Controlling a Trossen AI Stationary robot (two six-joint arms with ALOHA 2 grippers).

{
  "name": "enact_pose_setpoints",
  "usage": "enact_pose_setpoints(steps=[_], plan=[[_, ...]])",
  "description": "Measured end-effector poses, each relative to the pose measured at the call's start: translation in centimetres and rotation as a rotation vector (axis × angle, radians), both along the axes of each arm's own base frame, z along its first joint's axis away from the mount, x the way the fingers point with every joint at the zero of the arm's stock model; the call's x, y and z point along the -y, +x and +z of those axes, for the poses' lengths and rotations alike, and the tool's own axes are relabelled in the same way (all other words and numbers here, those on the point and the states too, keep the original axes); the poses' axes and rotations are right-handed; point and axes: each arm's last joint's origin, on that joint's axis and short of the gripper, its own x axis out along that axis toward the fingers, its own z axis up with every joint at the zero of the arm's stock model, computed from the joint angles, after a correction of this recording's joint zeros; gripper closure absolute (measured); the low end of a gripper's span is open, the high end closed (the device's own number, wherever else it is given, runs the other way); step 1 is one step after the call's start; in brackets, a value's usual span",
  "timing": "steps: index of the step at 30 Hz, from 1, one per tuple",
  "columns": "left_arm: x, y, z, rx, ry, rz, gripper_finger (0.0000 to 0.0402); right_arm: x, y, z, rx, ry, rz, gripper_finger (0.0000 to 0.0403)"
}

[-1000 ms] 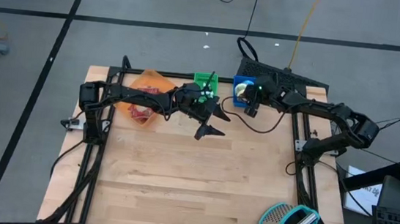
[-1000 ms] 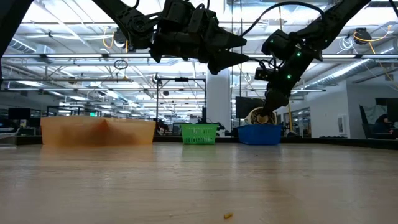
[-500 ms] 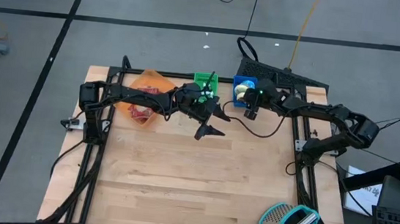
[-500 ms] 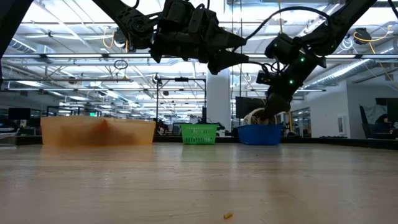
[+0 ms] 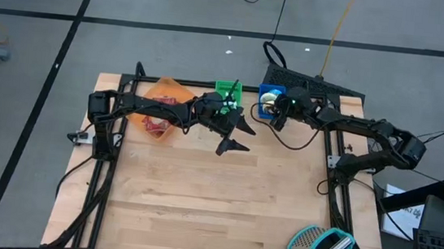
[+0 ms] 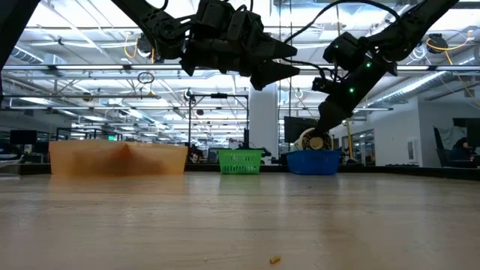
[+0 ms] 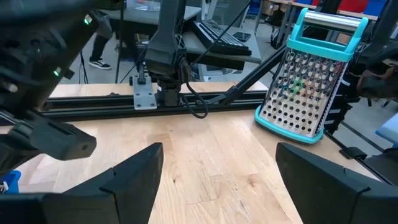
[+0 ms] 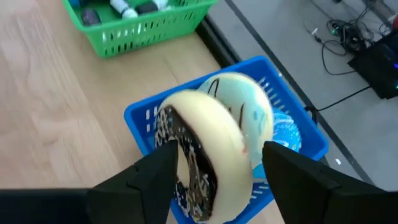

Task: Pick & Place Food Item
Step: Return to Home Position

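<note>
The right claw [image 8: 219,152] is hovering part open around the black-and-cream ring doughnut [image 8: 208,121] standing in the blue plastic basket [image 8: 140,117]. The left claw [image 7: 217,152] is hanging wide open, empty.

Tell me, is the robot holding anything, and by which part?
Nothing is held. The right tool is open either side of the doughnut in the blue bin; the left tool is open and empty.

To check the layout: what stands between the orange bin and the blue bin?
A green basket stands between the orange bin and the blue bin; the low view shows it plainly.
</note>
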Motion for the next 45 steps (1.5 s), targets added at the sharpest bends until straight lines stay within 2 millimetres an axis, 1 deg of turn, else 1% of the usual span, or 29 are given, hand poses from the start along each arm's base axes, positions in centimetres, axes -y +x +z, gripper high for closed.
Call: enact_pose_setpoints(steps=[6, 12, 15, 21, 23, 24, 26, 27, 30, 33, 34, 36, 38, 40, 43, 45], plan=[[0.0, 0.0, 0.0, 0.000, 0.000, 0.000, 0.0081, -0.3, -0.4, 1.4, 0.051, -0.037, -0.001, 0.0157], [0.0, 0.0, 0.0, 0.000, -0.001, 0.000, 0.0081, -1.1, -1.5, 3.7, 0.139, -0.080, -0.016, 0.0149], [0.0, 0.0, 0.0, 0.000, -0.001, 0.000, 0.0086, -1.8, -2.3, 5.2, 0.219, -0.089, -0.042, 0.0149], [0.0, 0.0, 0.0, 0.011, 0.025, -0.005, 0.0091, -3.3, -4.3, 8.2, 0.467, -0.045, -0.138, 0.0150], [-0.2, 0.0, 0.1, 0.003, -0.009, 0.005, 0.0088, -3.9, -5.0, 8.9, 0.534, -0.009, -0.173, 0.0151], [-0.4, -0.2, 0.5, -0.005, -0.047, 0.015, 0.0087, -4.2, -5.3, 9.1, 0.548, 0.006, -0.184, 0.0151], [-1.0, -1.0, 1.7, -0.026, -0.130, 0.033, 0.0083, -4.8, -6.2, 8.9, 0.523, 0.054, -0.198, 0.0151], [-1.4, -1.7, 2.7, -0.031, -0.150, 0.040, 0.0082, -5.2, -6.6, 8.8, 0.499, 0.082, -0.194, 0.0151], [-2.6, -4.1, 4.5, -0.119, -0.163, 0.073, 0.0078, -6.0, -7.5, 8.7, 0.458, 0.105, -0.192, 0.0151], [-3.6, -6.5, 4.8, -0.254, -0.150, 0.118, 0.0078, -6.5, -8.1, 8.7, 0.444, 0.132, -0.170, 0.0151], [-3.6, -7.2, 4.9, -0.305, -0.167, 0.128, 0.0078, -6.7, -8.3, 8.7, 0.442, 0.142, -0.153, 0.0152], [-3.6, -8.5, 5.3, -0.340, -0.165, 0.138, 0.0078, -7.1, -8.6, 8.7, 0.447, 0.172, -0.111, 0.0151], [-3.0, -9.5, 5.4, -0.318, -0.125, 0.113, 0.0077, -7.7, -9.0, 8.8, 0.451, 0.203, -0.062, 0.0151], [-2.0, -10.5, 5.5, -0.255, -0.097, 0.082, 0.0078, -8.3, -9.4, 8.9, 0.474, 0.225, 0.010, 0.0152], [-0.5, -12.8, 5.5, -0.157, -0.076, 0.064, 0.0077, -9.3, -10.1, 8.8, 0.500, 0.220, 0.116, 0.0151], [0.4, -14.7, 4.8, -0.133, -0.051, 0.070, 0.0078, -9.9, -10.8, 8.7, 0.521, 0.192, 0.121, 0.0152]])
